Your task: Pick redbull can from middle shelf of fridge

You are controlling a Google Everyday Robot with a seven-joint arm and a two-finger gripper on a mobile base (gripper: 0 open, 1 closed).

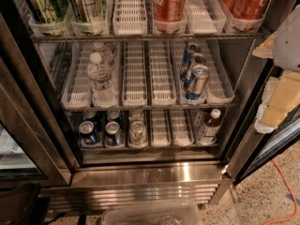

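The front redbull can (197,82) stands in a lane tray (220,95) right of centre on the middle shelf (140,108) of the fridge (150,175). It leans slightly, with 2 more like it queued behind. I judge it fairly light and rigid while sealed, but its thin smooth wall may be slick with chill and would dent under a hard squeeze. The best hold is around mid-body, above the tray lip and below the rim. The gripper (280,95), seemingly the pale shape at the right edge, hangs outside the shelf, well apart from the can. It is released, fully open.
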